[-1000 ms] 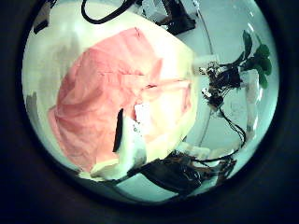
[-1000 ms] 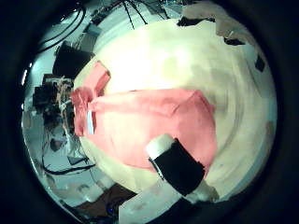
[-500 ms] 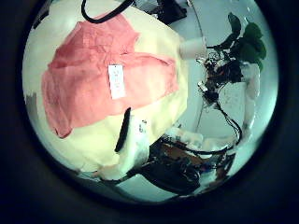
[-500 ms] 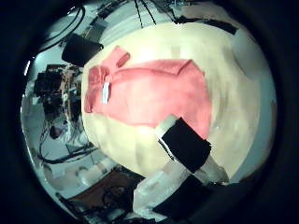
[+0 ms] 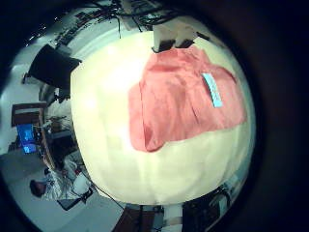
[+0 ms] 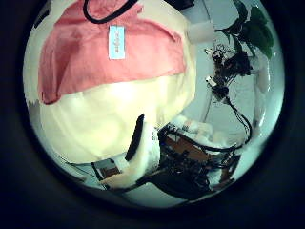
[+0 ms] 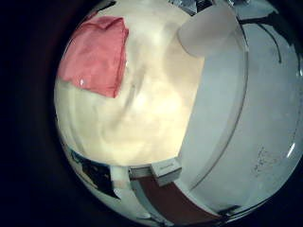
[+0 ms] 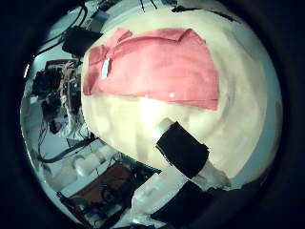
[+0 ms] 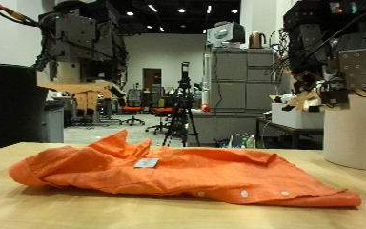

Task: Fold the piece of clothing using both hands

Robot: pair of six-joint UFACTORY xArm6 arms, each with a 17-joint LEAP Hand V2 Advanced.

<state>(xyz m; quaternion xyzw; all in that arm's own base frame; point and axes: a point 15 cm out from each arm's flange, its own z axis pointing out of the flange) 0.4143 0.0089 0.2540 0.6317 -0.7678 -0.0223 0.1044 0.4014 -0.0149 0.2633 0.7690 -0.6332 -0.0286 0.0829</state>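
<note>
- Shirt: orange, button-up, lying spread and rumpled on the table, wider than it is deep in the outside view.
- Cloth is wrinkled, with a raised bunch near the collar end; the far end lies flatter and tapers toward the table edge.
- White buttons run along the front edge nearest the camera; one also shows on the edge in the right thumb-side view.
- Small white label sits on top of the shirt near the collar; it also shows in the left palm views.
- The label's print is too small to read. No other writing is readable on the shirt.
- Left hand: up in the air, well above the shirt and apart from it. One finger reaches into its palm view, fairly straight, holding nothing.
- Right hand: also raised, clear of the shirt. Its finger looks relaxed and holds nothing.
- Shirt covers only the upper-left part of the table in the right little-finger view, with bare table around it.
</note>
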